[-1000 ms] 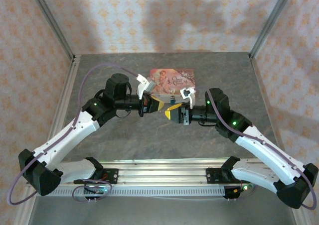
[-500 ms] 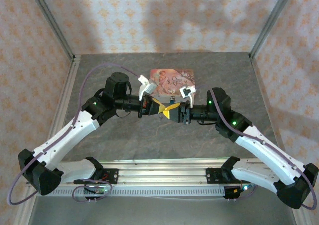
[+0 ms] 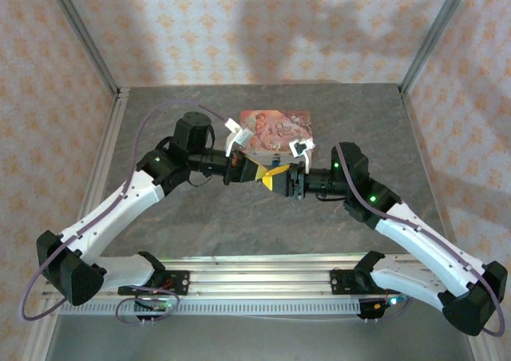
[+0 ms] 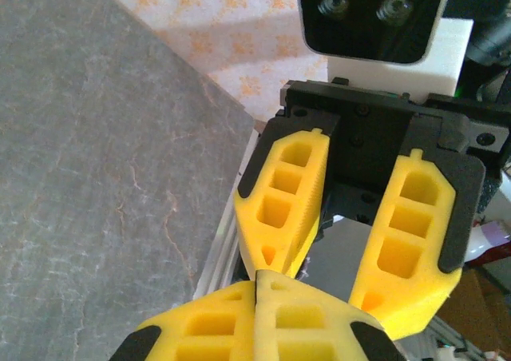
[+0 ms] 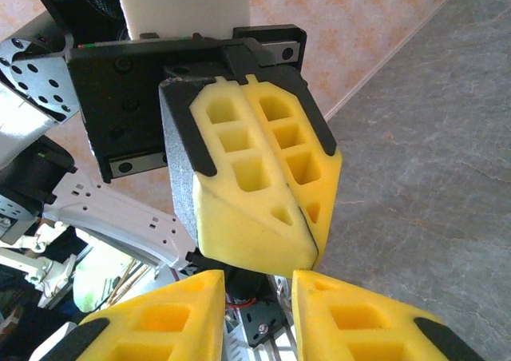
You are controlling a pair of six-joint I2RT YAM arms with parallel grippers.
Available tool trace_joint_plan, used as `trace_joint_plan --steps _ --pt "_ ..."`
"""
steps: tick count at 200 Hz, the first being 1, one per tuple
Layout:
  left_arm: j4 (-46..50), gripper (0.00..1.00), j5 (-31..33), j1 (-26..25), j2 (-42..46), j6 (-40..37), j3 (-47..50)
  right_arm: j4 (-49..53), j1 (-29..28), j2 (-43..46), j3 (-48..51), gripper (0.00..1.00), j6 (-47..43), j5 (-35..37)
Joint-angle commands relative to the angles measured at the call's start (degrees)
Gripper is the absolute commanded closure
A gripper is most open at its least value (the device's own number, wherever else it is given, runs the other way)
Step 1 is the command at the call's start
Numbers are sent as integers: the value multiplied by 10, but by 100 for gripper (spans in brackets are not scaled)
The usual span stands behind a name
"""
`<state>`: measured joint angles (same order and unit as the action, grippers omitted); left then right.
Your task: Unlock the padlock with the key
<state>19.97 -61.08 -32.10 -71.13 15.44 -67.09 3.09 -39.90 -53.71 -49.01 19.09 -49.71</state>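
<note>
My two grippers meet tip to tip above the middle of the table. The left gripper (image 3: 259, 172) is shut, its yellow fingers pressed flat together, and nothing shows in the seam (image 4: 257, 275). The left gripper's fingers (image 5: 263, 193) point sideways towards the gap of my right gripper (image 5: 257, 287), which is open with nothing seen between its pads. In the left wrist view the right gripper's fingers (image 4: 281, 201) stand apart just beyond my own tip. The right gripper (image 3: 276, 178) sits level with the left. The padlock and the key are hidden.
A pink decorated tin (image 3: 275, 128) lies on the grey table (image 3: 200, 217) just behind the grippers. Metal frame posts (image 3: 84, 41) and patterned walls close in the sides and back. The arm bases sit on a rail (image 3: 263, 277) at the near edge.
The left gripper has slid right and the right gripper slightly left, closing the gap until the fingertips meet. Neither gripper's opening has changed.
</note>
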Motion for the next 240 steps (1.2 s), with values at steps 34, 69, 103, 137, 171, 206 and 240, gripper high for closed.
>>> trace_joint_plan --steps 34,69,103,137,171,206,240 --pt "-41 100 -26 -2 -14 28 -37 -67 -7 19 25 71 4 -20" --pt "-63 100 -25 11 -15 49 -30 -72 -7 34 43 71 1 -8" --pt "-62 100 -35 13 -16 53 -34 -88 -7 35 52 71 3 -1" --pt "-56 100 -43 12 -13 50 -33 -111 -7 32 55 72 10 4" --pt "-52 100 -48 12 -11 45 -29 -116 -7 31 52 72 12 1" --pt "-54 100 -55 12 -9 45 -25 -116 -7 28 54 74 14 6" --pt "-55 100 -62 12 -4 45 -20 -129 -7 19 55 78 22 10"
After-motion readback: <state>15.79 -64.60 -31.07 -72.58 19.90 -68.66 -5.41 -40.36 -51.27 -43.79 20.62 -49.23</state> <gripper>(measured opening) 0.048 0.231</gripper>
